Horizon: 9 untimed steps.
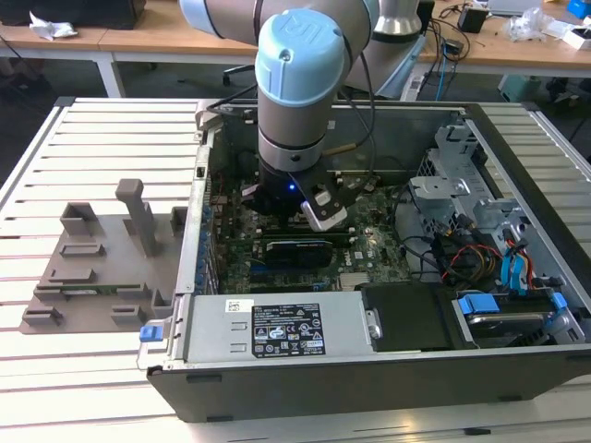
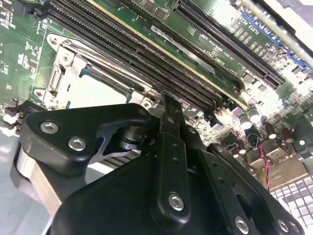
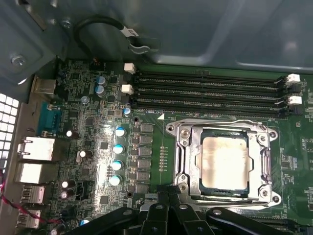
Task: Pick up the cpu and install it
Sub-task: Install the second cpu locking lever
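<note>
Although the cpu [image 3: 226,162] looked small, thin and light, its pale metal top was probably slick and its underside contacts fragile, so it was judged best taken by two opposite green edges, kept level and never pressed or dragged. At this moment the chip lay flat inside the socket frame [image 3: 183,147] on the motherboard [image 3: 146,122], just beside the long black memory slots [image 3: 205,90]; in the second wrist view its pale top [image 2: 93,90] showed beyond the black linkage. Whether the frame's retaining parts were closed over it could not be judged. The gripper [image 3: 168,196] hung close above the socket's near edge, not touching the chip. Its fingers [image 2: 168,122] lay pressed together with no gap and nothing between them, so the jaws were clenched and empty. In the exterior view the arm [image 1: 300,74] reached steeply down into the open computer case [image 1: 369,369], its wrist near vertical over the board, with the gripper [image 1: 323,208] just above it.
</note>
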Each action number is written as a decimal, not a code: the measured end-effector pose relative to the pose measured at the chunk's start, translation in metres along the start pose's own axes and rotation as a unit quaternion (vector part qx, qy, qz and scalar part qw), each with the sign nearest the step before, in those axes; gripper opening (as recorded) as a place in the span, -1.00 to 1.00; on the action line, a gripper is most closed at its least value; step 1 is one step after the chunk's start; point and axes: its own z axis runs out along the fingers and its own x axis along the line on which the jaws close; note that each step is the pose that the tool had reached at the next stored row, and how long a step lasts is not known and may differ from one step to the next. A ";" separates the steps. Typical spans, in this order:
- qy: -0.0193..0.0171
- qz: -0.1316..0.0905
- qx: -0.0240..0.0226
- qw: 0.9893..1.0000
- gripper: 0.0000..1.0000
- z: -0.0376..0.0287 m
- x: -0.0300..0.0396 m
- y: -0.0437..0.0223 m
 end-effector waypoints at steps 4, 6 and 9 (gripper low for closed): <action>0.000 0.000 0.001 1.000 -0.78 -0.0021 -0.0013 0.0037; 0.000 0.000 0.005 1.000 -0.78 -0.0047 -0.0031 0.0070; 0.001 0.000 0.018 1.000 -0.78 -0.0045 -0.0065 0.0133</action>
